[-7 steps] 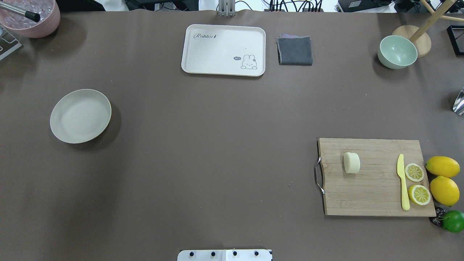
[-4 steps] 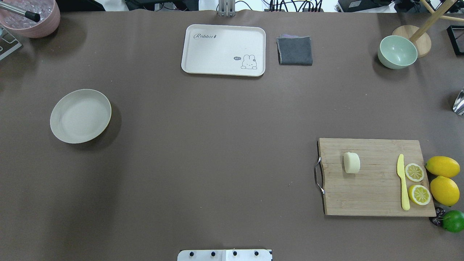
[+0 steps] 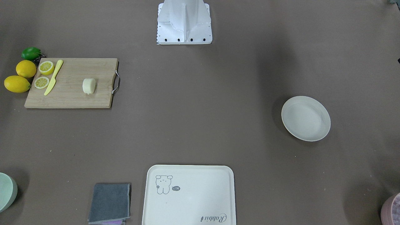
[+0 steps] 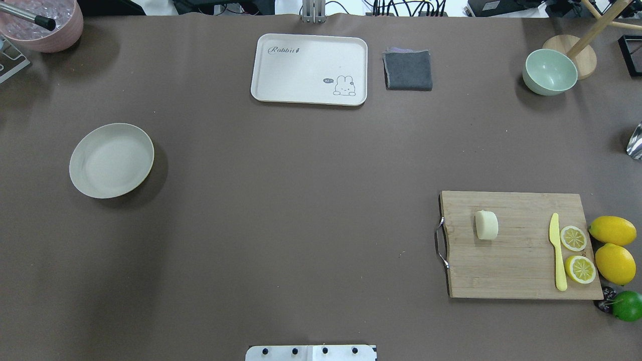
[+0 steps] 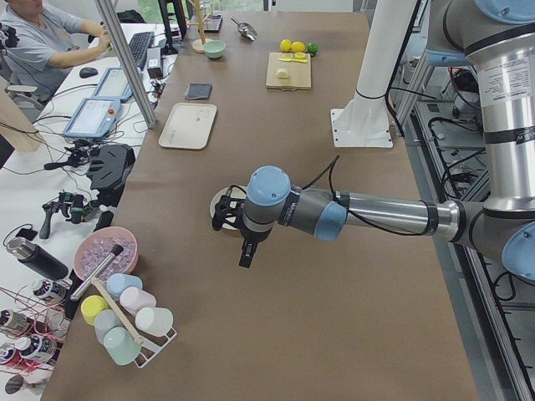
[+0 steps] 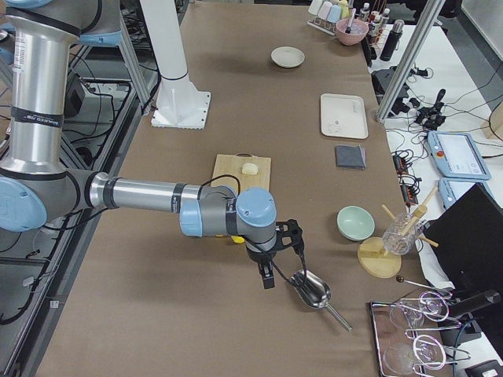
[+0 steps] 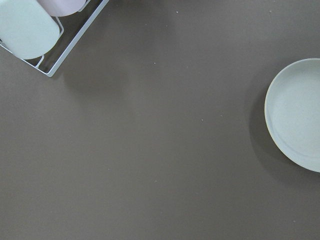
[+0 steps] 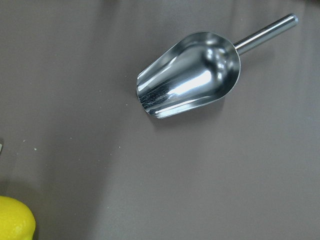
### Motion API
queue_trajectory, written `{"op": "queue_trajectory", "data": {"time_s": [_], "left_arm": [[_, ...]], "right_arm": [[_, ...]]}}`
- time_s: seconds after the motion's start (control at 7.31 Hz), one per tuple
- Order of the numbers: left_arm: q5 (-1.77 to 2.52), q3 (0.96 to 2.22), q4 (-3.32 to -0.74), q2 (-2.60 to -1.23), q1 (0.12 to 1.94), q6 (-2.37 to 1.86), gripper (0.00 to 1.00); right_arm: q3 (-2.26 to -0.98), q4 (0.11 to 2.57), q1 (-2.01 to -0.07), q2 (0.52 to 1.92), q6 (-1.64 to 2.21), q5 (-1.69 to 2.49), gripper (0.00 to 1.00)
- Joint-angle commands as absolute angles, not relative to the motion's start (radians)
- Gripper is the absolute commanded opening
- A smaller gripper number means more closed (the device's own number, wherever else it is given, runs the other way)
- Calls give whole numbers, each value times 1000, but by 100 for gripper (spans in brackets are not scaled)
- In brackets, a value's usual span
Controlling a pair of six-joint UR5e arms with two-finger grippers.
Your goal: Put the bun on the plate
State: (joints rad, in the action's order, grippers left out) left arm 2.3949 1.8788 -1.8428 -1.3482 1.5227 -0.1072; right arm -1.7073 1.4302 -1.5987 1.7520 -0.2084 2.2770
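The bun (image 4: 486,225) is a pale cream stub lying on a wooden cutting board (image 4: 506,271) at the table's right; it also shows in the front view (image 3: 89,86). The off-white plate (image 4: 111,160) sits empty at the left, and fills the right edge of the left wrist view (image 7: 297,112). My left gripper (image 5: 245,253) hangs above the table close to the plate, seen only from the side. My right gripper (image 6: 267,277) hovers beyond the board's right end, beside a metal scoop (image 8: 190,75). I cannot tell whether either gripper is open or shut.
A yellow knife (image 4: 556,253), two lemon slices (image 4: 573,238), two whole lemons (image 4: 613,230) and a lime (image 4: 627,306) lie at the board's right. A cream tray (image 4: 309,69), grey cloth (image 4: 408,69) and green bowl (image 4: 549,72) stand at the back. A cup rack (image 5: 125,322) is far left.
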Motion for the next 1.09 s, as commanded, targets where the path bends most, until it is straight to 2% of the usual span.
{"op": "queue_trajectory", "data": {"time_s": [0.0,0.55,0.82,0.96], "left_arm": [[2398,1864,-1847,-1348,1468,-147,97],[2385,1835,-1946,-1382,1323,-279,97],[2239,1740,-1951,-1533,1167,-313,97],[2221,1677,-1953,-1598,1143,-337,92]], "right_arm": [[-1706,1430,-1563,1755,-198,2283,100],[-1726,1427,-1565,1775,-199,2273,100],[-1724,1427,-1563,1773,-198,2275,100],[-1724,1427,-1562,1773,-198,2279,100]]}}
